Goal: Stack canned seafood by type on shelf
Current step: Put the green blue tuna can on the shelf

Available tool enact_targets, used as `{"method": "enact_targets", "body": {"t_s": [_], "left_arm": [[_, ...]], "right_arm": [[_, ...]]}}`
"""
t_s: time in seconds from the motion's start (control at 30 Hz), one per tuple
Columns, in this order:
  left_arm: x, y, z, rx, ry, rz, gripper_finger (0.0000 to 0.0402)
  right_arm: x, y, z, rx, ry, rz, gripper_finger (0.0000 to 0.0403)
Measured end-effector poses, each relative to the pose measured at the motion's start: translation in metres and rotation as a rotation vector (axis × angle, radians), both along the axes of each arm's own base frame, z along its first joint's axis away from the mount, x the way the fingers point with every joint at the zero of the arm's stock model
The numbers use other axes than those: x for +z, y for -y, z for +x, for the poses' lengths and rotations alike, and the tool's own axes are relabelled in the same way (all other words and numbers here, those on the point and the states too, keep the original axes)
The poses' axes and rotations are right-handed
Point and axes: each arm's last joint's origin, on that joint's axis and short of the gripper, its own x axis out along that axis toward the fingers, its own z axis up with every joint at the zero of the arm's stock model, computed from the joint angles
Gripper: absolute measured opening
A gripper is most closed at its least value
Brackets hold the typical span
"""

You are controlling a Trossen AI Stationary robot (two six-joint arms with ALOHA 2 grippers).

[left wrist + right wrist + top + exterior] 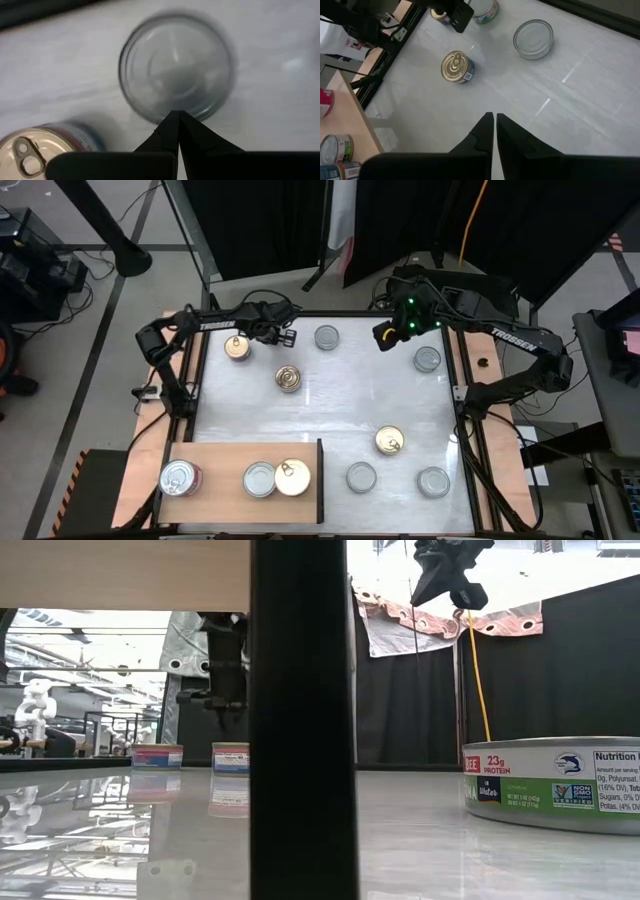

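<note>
Silver-lidded tin (176,67) beneath left gripper (176,116), wrist and high views.

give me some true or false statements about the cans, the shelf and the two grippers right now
1. Three cans sit on the shelf. True.
2. The left gripper is shut on a can. False: it is shut but empty, held near the silver can at the table's far edge.
3. The right gripper is shut and holds nothing. True.
4. Every can on the white table has a gold lid. False: several have silver lids, such as the can near the right arm.
5. On the shelf, a gold-lidded can touches a silver-lidded one. True.
</note>
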Motion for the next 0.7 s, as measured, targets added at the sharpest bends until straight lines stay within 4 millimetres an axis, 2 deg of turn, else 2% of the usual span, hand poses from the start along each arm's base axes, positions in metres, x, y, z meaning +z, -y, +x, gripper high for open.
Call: {"method": "enact_targets", "body": {"t_s": [0.07,0.23,0.4,0.7], "left_arm": [[0.007,0.002,-0.002,0.006,0.007,0.006,0.0011],[0.007,0.003,-0.006,-0.013,-0.033,-0.012,0.0011],[-0.005,0.005,-0.008,-0.024,-0.045,-0.026,0.0011],[-0.007,0.004,-0.009,-0.038,-0.06,-0.01,0.0011]], "right_arm": [[0.0,0.0,0.0,0.0,0.0,0.0,0.0013],[0.0,0.0,0.0,0.0,0.001,-0.001,0.0013],[0.0,0.0,0.0,0.0,0.006,-0.004,0.0013],[0.0,0.0,0.001,-0.002,0.007,-0.001,0.0013]]}}
